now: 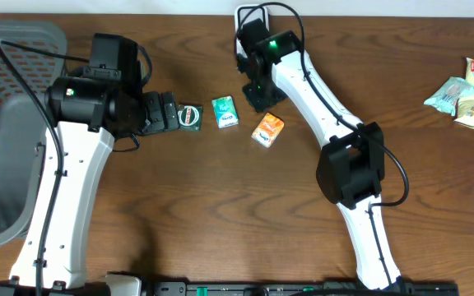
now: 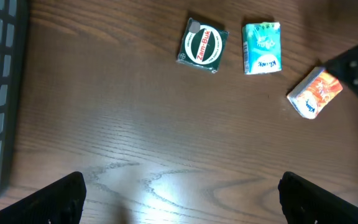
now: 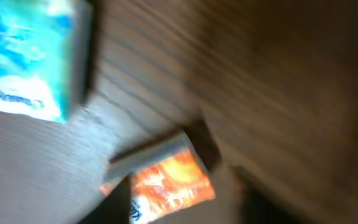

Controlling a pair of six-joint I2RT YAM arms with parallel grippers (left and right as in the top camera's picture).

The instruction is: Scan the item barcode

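Orange pack (image 1: 267, 129) — lying just beside right jaws.

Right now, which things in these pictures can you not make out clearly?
- Barcodes: none visible on the green box, teal packet or orange packet; only top faces and some sides show.
- The right gripper: open or shut unclear; its wrist covers it overhead, and the right wrist view is blurred.
- The snack bags: cut off by the overhead view's right edge.

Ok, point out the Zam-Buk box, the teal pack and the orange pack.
Zam-Buk box (image 2: 202, 48): left wrist view, centre of its round label.
teal pack (image 2: 261, 48): left wrist view, middle of its top face.
orange pack (image 2: 316, 92): left wrist view, middle of its orange face.
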